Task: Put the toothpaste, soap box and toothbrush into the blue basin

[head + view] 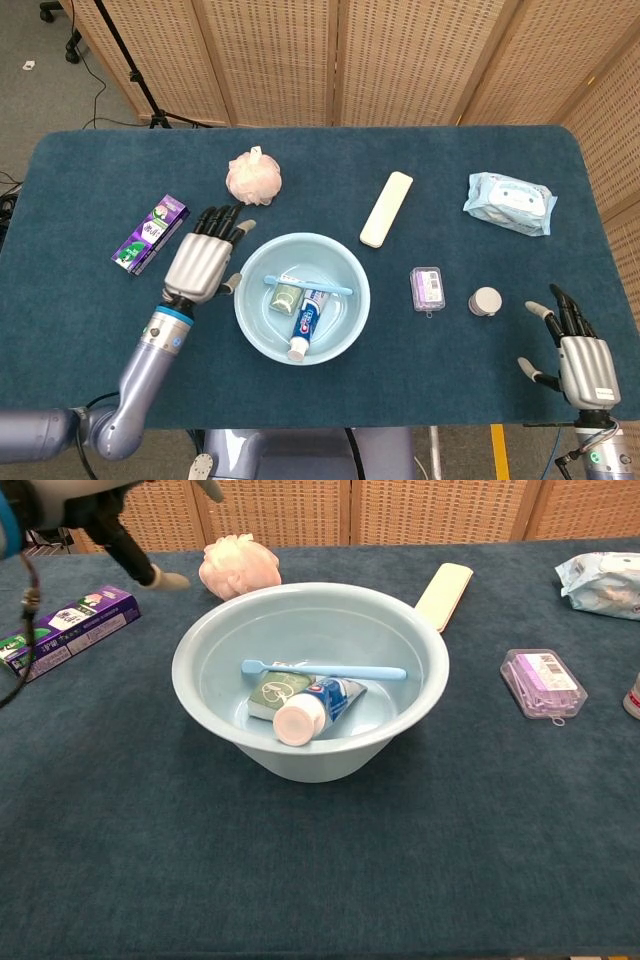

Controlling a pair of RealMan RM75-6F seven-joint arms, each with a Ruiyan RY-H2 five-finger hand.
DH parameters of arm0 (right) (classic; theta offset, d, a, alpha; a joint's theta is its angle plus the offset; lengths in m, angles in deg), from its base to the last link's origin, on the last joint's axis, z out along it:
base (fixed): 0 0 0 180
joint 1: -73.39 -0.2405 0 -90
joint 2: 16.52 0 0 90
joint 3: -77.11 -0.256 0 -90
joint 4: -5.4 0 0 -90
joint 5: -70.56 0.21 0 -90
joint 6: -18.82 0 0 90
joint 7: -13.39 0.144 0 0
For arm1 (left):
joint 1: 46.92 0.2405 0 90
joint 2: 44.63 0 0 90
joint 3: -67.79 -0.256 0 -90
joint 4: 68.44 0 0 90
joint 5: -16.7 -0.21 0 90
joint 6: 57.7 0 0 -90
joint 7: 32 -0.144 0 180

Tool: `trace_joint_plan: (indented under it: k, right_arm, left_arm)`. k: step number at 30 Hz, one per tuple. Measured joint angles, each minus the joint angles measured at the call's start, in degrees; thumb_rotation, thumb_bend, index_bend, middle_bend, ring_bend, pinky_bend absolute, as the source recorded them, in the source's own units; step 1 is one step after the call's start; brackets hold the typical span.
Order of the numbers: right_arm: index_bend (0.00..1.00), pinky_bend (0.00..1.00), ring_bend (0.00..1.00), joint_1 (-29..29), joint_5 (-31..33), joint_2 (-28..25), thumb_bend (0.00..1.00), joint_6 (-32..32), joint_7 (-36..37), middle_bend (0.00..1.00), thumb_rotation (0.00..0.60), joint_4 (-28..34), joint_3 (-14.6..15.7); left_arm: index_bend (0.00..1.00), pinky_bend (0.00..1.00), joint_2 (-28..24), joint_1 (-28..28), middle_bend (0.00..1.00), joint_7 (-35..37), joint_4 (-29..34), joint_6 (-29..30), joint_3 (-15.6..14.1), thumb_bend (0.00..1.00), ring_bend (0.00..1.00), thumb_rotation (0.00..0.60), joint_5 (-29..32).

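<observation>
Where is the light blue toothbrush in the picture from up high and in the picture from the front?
Head view: toothbrush lies across the blue basin, just below picture centre.
Chest view: toothbrush lies inside the basin, above centre.
Shared landmark: the toothpaste beneath it.

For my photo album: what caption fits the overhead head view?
Toothbrush, toothpaste and soap box lie in the blue basin; left hand open beside it.

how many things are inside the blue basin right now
3. The toothbrush lies across the middle of the blue basin, the soap box sits on the bottom under it, and the toothpaste rests beside the box, cap toward the near wall. Nothing looks hidden beneath them.
</observation>
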Motion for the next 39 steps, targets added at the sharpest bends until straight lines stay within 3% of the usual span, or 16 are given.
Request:
trace_joint_plan:
  k: [4, 9, 17, 26, 33, 39]
  right_arm:
    - [0.21, 0.21, 0.0, 0.0, -0.2, 0.1, 0.2, 0.1, -0.4, 0.0, 0.6, 0.1, 0.1]
    - [0.21, 0.21, 0.0, 0.1, -0.7, 0.3, 0.2, 0.4, -1.5, 0.0, 0.6, 0.4, 0.4]
    - [0.21, 0.18, 0.0, 0.1, -1.2, 0.1, 0.19, 0.3, -2.4, 0.0, 0.6, 0.8, 0.7]
    - [0.21, 0.15, 0.0, -0.1, -1.9, 0.0, 0.2, -0.4, -3.9, 0.0, 0.6, 0.9, 1.4]
    - [0.21, 0.13, 0.0, -0.3, -2.2, 0.2, 0.2, -0.8, -5.0, 0.0, 0.6, 0.9, 1.7]
    - [0.21, 0.1, 0.0, -0.3, -3.0, 0.4, 0.19, -0.6, -5.5, 0.0, 0.6, 1.1, 2.0]
  left_arm:
    - [0.0, 0.0, -5.9, 3.3, 0.0, 2.8, 1.3, -0.5, -2.3, 0.15, 0.0, 0.6, -1.7]
    - [0.0, 0.0, -10.4, 8.4, 0.0, 3.6, 0.8, 1.4, -8.5, 0.15, 0.0, 0.6, -7.8]
    - [0.0, 0.0, -11.3, 17.1, 0.0, 4.9, -1.7, 8.2, -15.9, 0.15, 0.0, 0.6, -17.3]
    - [0.0, 0.0, -9.3, 27.8, 0.0, 7.7, -4.0, 13.5, -22.0, 0.15, 0.0, 0.6, -22.2]
    - [0.0, 0.0, -8.7, 31.2, 0.0, 8.1, -5.8, 12.8, -23.2, 0.15, 0.0, 0.6, -23.1]
    - [0.0, 0.0, -8.3, 32.4, 0.0, 9.8, -6.9, 13.4, -21.9, 0.09, 0.0, 0.6, -25.8]
